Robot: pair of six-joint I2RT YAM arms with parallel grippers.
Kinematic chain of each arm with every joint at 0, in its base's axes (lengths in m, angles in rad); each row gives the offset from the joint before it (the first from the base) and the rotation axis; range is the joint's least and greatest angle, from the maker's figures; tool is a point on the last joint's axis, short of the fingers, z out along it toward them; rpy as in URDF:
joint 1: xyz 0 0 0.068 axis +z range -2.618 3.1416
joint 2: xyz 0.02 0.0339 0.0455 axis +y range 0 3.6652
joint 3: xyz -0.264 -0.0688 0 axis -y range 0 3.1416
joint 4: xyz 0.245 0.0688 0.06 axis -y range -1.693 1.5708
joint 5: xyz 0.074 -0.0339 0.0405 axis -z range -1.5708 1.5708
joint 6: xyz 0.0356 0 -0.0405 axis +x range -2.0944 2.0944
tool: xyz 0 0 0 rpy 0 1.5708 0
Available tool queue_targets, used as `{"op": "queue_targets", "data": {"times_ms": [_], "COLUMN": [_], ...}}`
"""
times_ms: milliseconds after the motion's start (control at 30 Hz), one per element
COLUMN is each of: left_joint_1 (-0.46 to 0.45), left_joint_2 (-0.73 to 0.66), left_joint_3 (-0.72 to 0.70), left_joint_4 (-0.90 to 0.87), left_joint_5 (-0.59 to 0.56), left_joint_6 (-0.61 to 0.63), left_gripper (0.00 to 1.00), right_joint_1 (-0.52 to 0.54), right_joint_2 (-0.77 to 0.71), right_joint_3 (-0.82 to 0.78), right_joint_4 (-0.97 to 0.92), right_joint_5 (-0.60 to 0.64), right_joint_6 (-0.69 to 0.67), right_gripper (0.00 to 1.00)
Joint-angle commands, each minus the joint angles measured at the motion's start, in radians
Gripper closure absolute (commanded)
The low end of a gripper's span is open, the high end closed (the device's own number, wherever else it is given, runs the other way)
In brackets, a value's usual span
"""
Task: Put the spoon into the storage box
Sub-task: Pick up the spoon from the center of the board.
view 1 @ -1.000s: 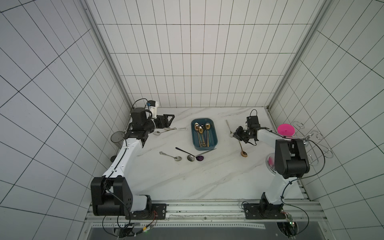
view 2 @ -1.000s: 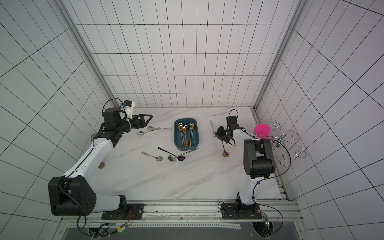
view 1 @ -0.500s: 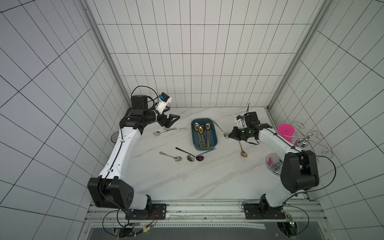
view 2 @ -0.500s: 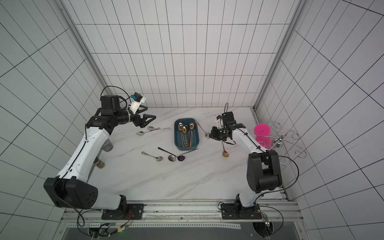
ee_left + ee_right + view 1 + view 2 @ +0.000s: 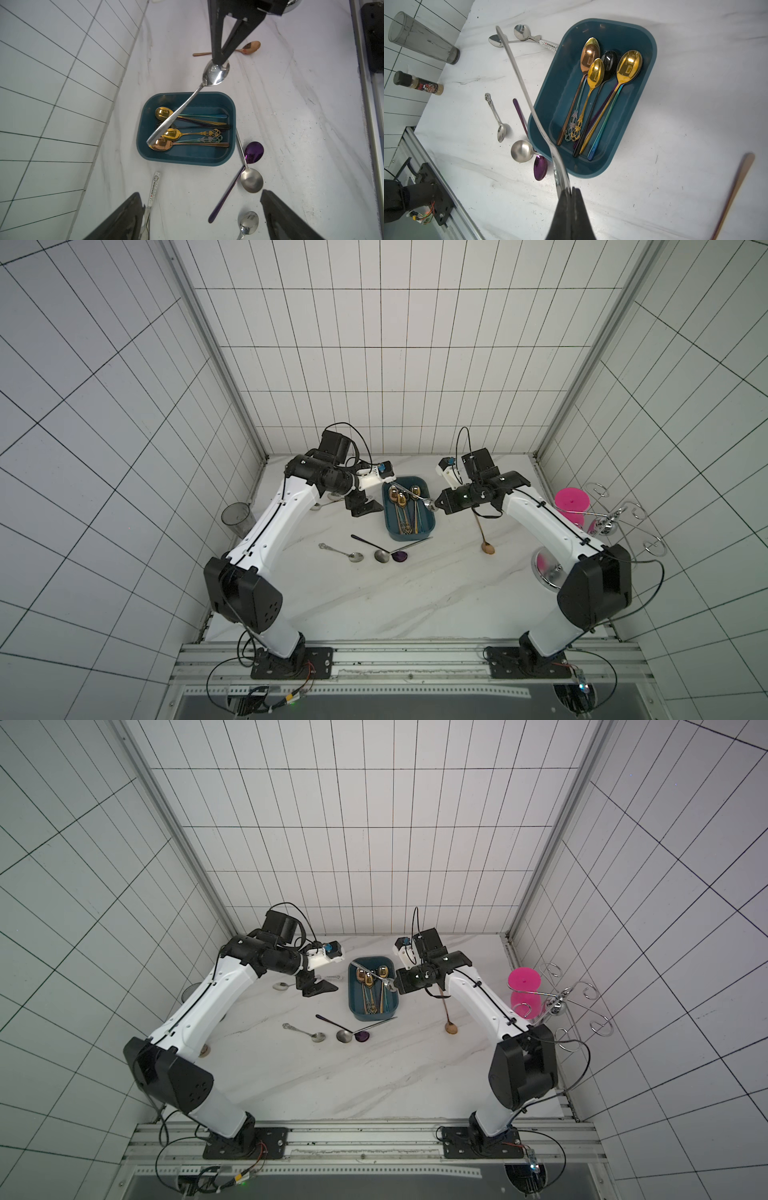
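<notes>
Several coloured spoons lie in the teal storage box [image 5: 390, 526], mid-surface towards the far wall. The right fingers [image 5: 436, 504] are clamped on the bowl of a silver spoon [image 5: 410, 494], held up off the surface [image 5: 374, 605], its handle slanting out over the box. The left fingers [image 5: 361, 508] hang spread wide apart with nothing between them, just left of the box. Nearer us, loose spoons [image 5: 382, 556] lie scattered, a copper one [image 5: 487, 547] off to the right.

The marble tabletop [image 5: 395, 605] bears the storage box [image 5: 187, 161], scattered spoons [image 5: 355, 556], a tumbler [image 5: 421, 39] and a spice bottle [image 5: 418, 83].
</notes>
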Motion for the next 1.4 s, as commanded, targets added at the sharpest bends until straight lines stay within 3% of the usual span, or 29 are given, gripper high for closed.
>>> {"op": "queue_targets", "data": {"times_ms": [0,233,667,767,833,967,1033,1167,1367], "left_joint_1": [-0.010,-0.045,-0.063,-0.072,-0.074,-0.078,-0.079,-0.079,-0.076], "left_joint_2": [0.081,0.291,0.475,0.493,0.505,0.514,0.505,0.478,0.451], "left_joint_3": [0.124,0.411,0.527,0.525,0.527,0.536,0.536,0.531,0.519], "left_joint_4": [-0.135,-0.390,-0.417,-0.417,-0.420,-0.447,-0.458,-0.465,-0.372], "left_joint_5": [-0.001,0.023,0.093,0.094,0.094,0.090,0.101,0.126,0.132], "left_joint_6": [0.091,0.149,0.158,0.159,0.157,0.157,0.157,0.146,-0.022], "left_gripper": [0.11,0.16,0.20,0.27,0.40,0.88,1.00,1.00,1.00], "right_joint_1": [0.032,0.077,0.103,0.104,0.103,0.104,0.103,0.103,0.097], "right_joint_2": [0.006,0.002,-0.054,-0.070,-0.075,-0.077,-0.078,-0.085,-0.148], "right_joint_3": [0.059,0.103,0.072,0.054,0.052,0.045,0.041,0.030,-0.014], "right_joint_4": [-0.034,-0.076,-0.043,-0.006,-0.004,0.007,0.005,0.017,0.025], "right_joint_5": [0.039,0.093,0.099,0.091,0.093,0.089,0.093,0.124,0.162], "right_joint_6": [-0.106,-0.255,-0.373,-0.388,-0.390,-0.393,-0.390,-0.368,-0.301], "right_gripper": [1.00,1.00,1.00,1.00,1.00,1.00,1.00,1.00,0.73]}}
